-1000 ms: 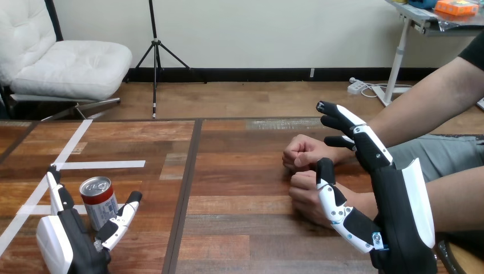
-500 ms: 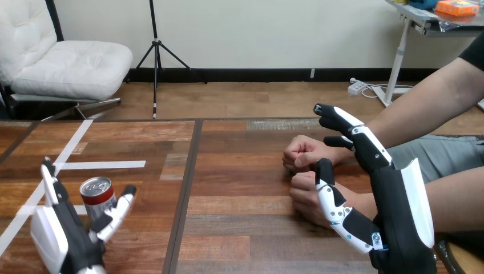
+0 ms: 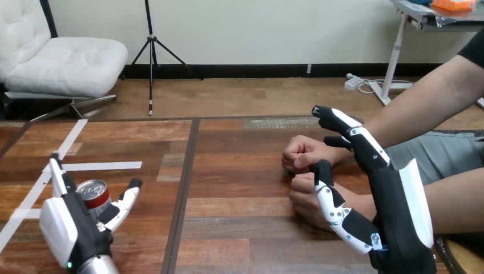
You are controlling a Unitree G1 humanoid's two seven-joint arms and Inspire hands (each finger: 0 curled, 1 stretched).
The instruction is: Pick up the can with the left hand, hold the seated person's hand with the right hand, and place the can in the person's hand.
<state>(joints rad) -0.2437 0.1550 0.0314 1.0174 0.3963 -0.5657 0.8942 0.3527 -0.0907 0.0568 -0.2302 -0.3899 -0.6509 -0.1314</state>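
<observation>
At the near left of the table (image 3: 240, 228), the can (image 3: 97, 194) is flanked, not yet gripped, by the left hand (image 3: 71, 225), fingers spread, the right hand (image 3: 394, 208) is held open beside the person's nearer fist (image 3: 304, 197), and the can could be toppled by uneven closing.

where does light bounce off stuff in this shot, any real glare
Head view: the can's metal top carries a pale sheen, not a harsh glare. Head view: the white shell on the back of the right hand is the brightest surface near the camera. Head view: the table shows no strong hotspot.
</observation>
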